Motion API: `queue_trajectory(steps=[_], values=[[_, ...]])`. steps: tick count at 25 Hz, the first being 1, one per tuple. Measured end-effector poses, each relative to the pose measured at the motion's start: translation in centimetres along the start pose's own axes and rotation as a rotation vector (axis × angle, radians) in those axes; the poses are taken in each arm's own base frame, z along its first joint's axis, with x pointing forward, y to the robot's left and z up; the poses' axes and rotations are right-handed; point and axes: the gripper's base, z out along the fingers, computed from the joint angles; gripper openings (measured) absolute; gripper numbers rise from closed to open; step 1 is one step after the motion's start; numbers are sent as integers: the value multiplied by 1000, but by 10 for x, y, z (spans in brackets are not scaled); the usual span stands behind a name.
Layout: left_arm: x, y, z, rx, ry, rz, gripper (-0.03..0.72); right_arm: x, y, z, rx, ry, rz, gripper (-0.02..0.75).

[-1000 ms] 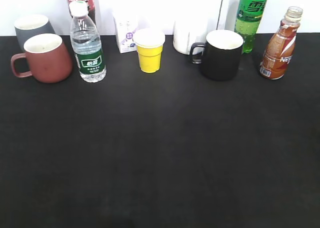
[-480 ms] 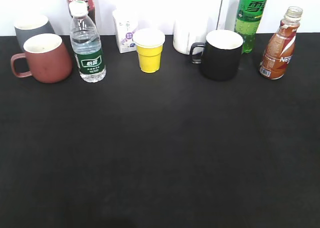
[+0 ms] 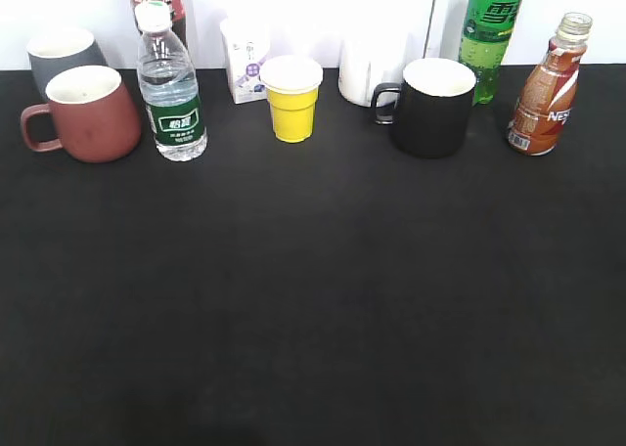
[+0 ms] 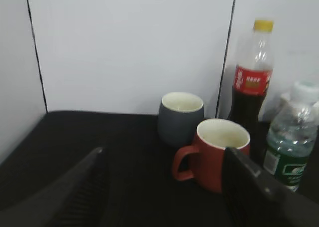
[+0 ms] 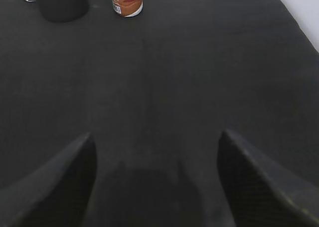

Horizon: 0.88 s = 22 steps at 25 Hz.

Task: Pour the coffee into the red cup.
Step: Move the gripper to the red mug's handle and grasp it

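Since both grippers, the left gripper (image 4: 164,187) and the right gripper (image 5: 155,174), hang wide and empty, the step is probably the left gripper reaching for the red cup at far left, well apart from the coffee (image 3: 545,86), upright at the table's far right. The right gripper should later close around the bottle's narrow waist and lift it straight, clear of the black mug (image 3: 430,107).

The left arm's dark, ridged two-finger gripper (image 4: 164,187) is hanging with its jaws spread wide, fingers at seven and five o'clock. The right arm's matching dark gripper (image 5: 157,179) is likewise gaping, empty, above the surface.
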Motion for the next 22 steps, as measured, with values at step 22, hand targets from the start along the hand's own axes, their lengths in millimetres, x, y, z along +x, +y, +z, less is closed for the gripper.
queue_trajectory(steps=[22], values=[[130, -3, 176, 91, 152, 31, 470, 0, 0, 0, 0, 0, 0, 588]])
